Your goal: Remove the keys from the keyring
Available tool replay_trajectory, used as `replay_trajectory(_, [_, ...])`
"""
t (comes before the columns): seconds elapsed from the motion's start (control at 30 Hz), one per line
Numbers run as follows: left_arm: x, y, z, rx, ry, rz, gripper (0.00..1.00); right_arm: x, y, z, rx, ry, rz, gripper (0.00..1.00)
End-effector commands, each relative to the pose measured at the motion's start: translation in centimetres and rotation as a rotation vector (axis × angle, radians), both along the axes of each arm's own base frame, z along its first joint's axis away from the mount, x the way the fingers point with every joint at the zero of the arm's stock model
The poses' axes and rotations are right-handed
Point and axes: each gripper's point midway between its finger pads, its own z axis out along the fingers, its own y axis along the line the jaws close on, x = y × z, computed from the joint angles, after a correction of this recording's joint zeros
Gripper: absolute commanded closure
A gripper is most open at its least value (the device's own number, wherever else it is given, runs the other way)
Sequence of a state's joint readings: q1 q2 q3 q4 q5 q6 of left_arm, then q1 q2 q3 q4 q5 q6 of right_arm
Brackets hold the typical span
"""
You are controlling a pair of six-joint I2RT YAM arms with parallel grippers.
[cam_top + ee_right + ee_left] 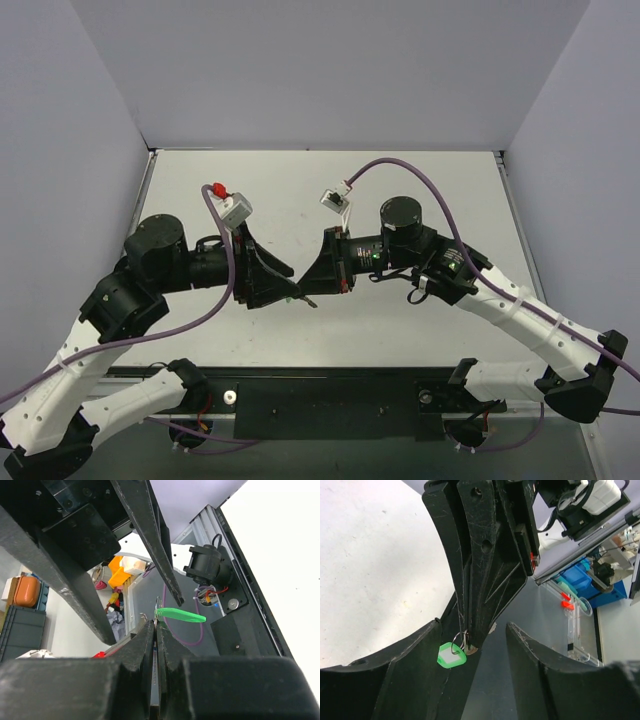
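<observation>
Two grippers meet tip to tip above the white tabletop (420,200), roughly over its middle.

Left gripper (291,289): jaws apart, nothing clamped. Its own camera shows a plain gap between its two black fingers (400,680), with the other arm's tip pointing down into that gap.

Between the two: small bright green translucent plastic tag (451,656), hanging on a thin metal split ring (461,639) just off the right arm's tip. Tag sits at the inner face of one left finger; touching or just beside, cannot tell. From the right wrist it shows edge-on, sticking out sideways.

Right gripper (155,626): pinched shut. A slim grey metal key (154,680) seems to run as a pale strip between its fingers. The head is hidden, so the hold on the key is my reading.

Step in hand, as I judge it: left takes the tag and ring side while right holds the key. Key not yet off.

To do it well:
- Close left on the tag's flat faces, close to the ring; a pinch at the free end would let it swivel.
- Approach slowly, since the tag hangs loose and a nudge will swing it.
- Work the key round the coil rather than pulling straight apart.
- Risks: tag slipping out, thin ring bending.
</observation>
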State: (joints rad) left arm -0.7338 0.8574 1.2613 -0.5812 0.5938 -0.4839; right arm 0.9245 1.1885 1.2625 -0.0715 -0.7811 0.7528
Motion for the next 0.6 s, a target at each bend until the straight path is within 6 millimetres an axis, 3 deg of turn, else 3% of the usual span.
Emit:
replay_trajectory(0.0, [0.3, 0.7, 2.2, -0.049, -0.068, 0.052, 0.33, 0.3, 0.2, 1.9, 0.047, -0.065, -0.011, 1.0])
replay_trajectory(0.03, [0.6, 1.0, 2.4, -0.054, -0.071, 0.081, 0.24, 0.3, 0.2, 1.9, 0.044, -0.065, -0.012, 1.0])
replay_trajectory(0.1, [1.2, 1.3, 3.0, -0.081, -0.078, 0.134, 0.2, 0.4, 0.1, 1.7, 0.037, -0.068, -0.018, 1.0])
replay_trajectory(0.3, [2.6, 3.3, 4.3, -0.253, -0.068, 0.322, 0.19, 1.4, 0.3, 1.9, 0.034, -0.077, -0.07, 1.0])
replay_trajectory(0.4, [2.6, 4.1, 4.0, -0.341, -0.051, 0.365, 0.19, 2.2, 0.5, 1.9, 0.01, -0.074, -0.108, 1.0])
replay_trajectory(0.47, [2.7, 4.6, 4.2, -0.406, -0.041, 0.391, 0.21, 2.9, 0.0, 0.6, -0.078, -0.059, -0.154, 1.0])
replay_trajectory(0.5, [3.0, 4.5, 3.1, -0.408, -0.018, 0.402, 0.21, 3.4, -0.1, 1.0, -0.087, -0.077, -0.179, 1.0])
replay_trajectory(0.53, [2.9, 5.0, 3.7, -0.456, -0.011, 0.417, 0.23, 3.4, -0.3, 0.4, -0.119, -0.063, -0.187, 1.0])
replay_trajectory(0.57, [3.2, 4.8, 2.5, -0.455, 0.01, 0.429, 0.24, 3.5, -0.3, 0.6, -0.121, -0.061, -0.193, 1.0])
